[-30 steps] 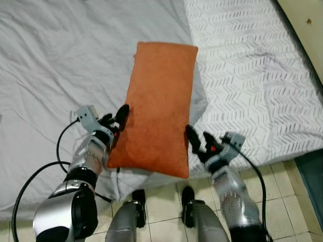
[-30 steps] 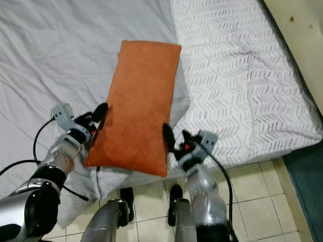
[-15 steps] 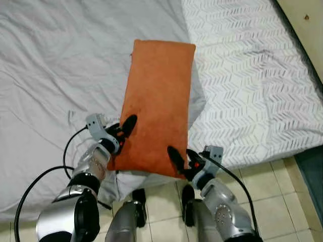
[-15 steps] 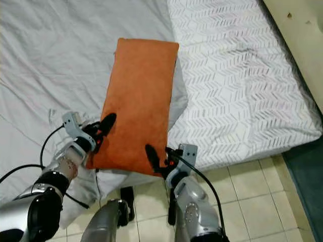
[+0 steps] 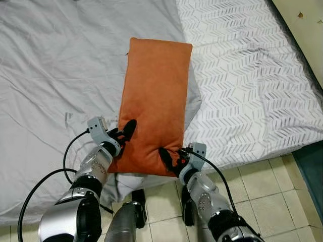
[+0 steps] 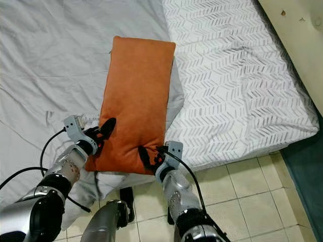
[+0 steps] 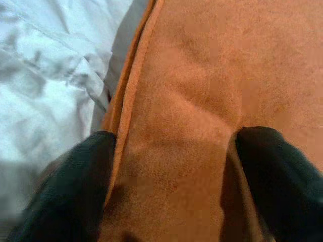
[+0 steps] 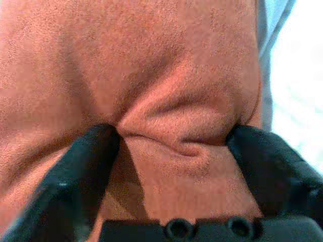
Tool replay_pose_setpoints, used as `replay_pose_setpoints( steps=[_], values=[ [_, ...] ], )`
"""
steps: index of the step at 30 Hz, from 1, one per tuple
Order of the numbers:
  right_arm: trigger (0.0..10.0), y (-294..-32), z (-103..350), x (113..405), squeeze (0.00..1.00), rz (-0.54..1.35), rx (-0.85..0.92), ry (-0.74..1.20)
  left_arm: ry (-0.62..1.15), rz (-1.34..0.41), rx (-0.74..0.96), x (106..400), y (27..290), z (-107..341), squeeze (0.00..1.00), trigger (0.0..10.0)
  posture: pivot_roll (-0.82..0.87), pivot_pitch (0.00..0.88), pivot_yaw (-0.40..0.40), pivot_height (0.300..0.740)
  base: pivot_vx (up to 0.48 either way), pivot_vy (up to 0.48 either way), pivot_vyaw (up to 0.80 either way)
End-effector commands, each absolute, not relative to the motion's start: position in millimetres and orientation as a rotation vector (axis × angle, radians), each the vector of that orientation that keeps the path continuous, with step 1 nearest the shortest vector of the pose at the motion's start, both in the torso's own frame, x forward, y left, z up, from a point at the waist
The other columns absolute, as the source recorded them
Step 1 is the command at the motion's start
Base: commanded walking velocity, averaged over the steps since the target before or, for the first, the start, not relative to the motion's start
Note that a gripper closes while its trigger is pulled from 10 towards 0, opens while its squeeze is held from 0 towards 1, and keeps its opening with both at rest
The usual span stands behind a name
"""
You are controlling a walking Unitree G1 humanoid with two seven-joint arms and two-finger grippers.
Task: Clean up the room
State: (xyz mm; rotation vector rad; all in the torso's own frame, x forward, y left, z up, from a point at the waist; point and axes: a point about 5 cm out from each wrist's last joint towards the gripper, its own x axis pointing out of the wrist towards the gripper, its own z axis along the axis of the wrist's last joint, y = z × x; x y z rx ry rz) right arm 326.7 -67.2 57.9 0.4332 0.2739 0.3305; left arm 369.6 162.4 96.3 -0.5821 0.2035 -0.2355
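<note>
An orange rectangular pillow (image 5: 156, 101) lies lengthwise on the bed, its near end at the mattress edge. My left gripper (image 5: 124, 134) holds the pillow's near left corner; in the left wrist view the seam runs between its black fingers (image 7: 75, 186). My right gripper (image 5: 169, 158) is shut on the near right corner, and the right wrist view shows orange fabric bunched into a fold between its fingers (image 8: 86, 171). Both grippers sit low, just off the bed's front edge.
A wrinkled grey sheet (image 5: 50, 60) covers the left of the bed, and a white herringbone cover (image 5: 242, 75) the right. Beige floor tiles (image 5: 262, 186) lie below the edge, with my feet (image 5: 139, 199) there. A dark teal mat (image 5: 313, 161) shows at far right.
The pillow still rests on the bed. Both arms have drawn back and lowered, and the right gripper has moved in onto the near corner.
</note>
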Motion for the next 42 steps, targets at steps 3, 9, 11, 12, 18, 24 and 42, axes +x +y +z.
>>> replay_pose_setpoints(
  steps=[3, 9, 11, 12, 18, 24, 42],
  values=[
    [0.0, -72, 49, 326, 0.00, 0.270, 0.423, 0.309, 0.441, -0.196, -0.569, 339, 155, 43, 0.00, 0.0, -0.02, 0.550, 0.048, 0.740, 0.000, 0.000, 0.00],
    [0.0, -81, 51, 330, 0.00, 0.225, 0.442, 0.278, 0.474, -0.178, -0.558, 330, 155, 32, 0.00, 0.0, -0.01, 0.506, 0.051, 0.740, 0.000, 0.000, 0.00],
    [0.0, -87, 54, 331, 0.00, 0.226, 0.441, 0.244, 0.452, -0.168, -0.546, 330, 157, 33, 0.00, 0.0, -0.01, 0.461, 0.050, 0.740, 0.000, 0.000, 0.00],
    [0.0, -89, 55, 332, 0.00, 0.227, 0.440, 0.231, 0.439, -0.164, -0.528, 331, 158, 34, 0.00, 0.0, -0.01, 0.438, 0.049, 0.740, 0.000, 0.000, 0.00],
    [0.0, -96, 63, 333, 0.00, 0.238, 0.449, 0.173, 0.386, -0.175, -0.417, 333, 163, 40, 0.00, 0.0, -0.02, 0.345, 0.054, 0.740, 0.000, 0.000, 0.00],
    [0.0, -107, 78, 338, 0.00, 0.239, 0.441, 0.084, 0.264, -0.213, -0.263, 344, 162, 62, 0.00, 0.0, -0.03, 0.162, 0.063, 0.740, 0.000, 0.000, 0.00],
    [10.0, -141, 135, 343, 0.00, 0.160, 0.222, -0.172, -0.054, -0.365, -0.009, 376, 144, 142, 0.00, 3.5, -0.07, 0.033, 0.094, 0.740, 0.000, 0.000, 0.00]
  ],
)
